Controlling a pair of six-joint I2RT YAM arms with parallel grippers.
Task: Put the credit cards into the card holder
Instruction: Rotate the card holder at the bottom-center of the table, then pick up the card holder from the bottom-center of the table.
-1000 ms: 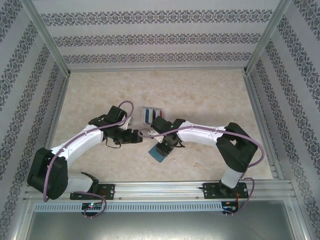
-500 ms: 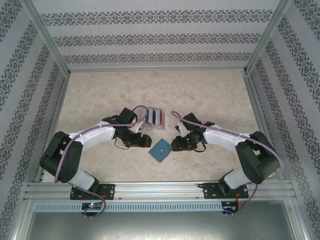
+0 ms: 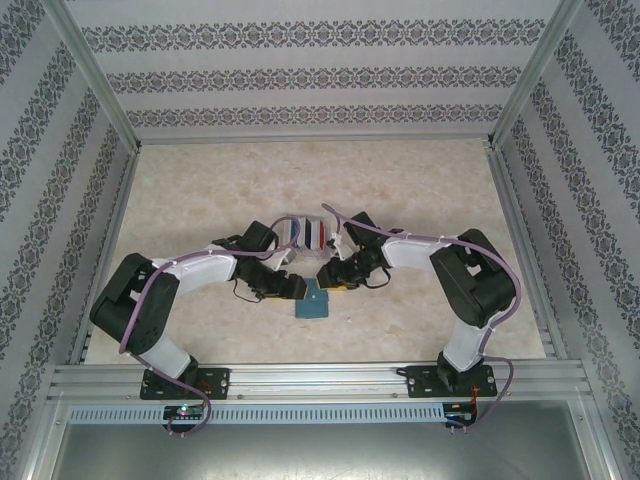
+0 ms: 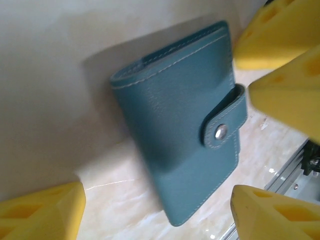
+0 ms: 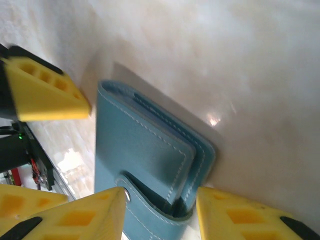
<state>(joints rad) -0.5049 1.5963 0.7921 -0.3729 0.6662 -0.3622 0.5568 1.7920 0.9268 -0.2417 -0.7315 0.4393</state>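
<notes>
- Two grippers flanked the shut wallet [image 4: 175,145], which lay flat on the table [image 3: 420,190].
- Left gripper [image 4: 160,200] stood wide, holding nothing.
- Right gripper [image 5: 160,200], half-open, straddled the tab end.
- Step, likely: opening the wallet. Next: popping the snap.

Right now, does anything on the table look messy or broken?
Nothing looks spilled or broken. The teal card holder lies about straight on the table, and its snap strap is buttoned shut, so no card can slide in yet. The credit cards stand in the grey rack.
</notes>
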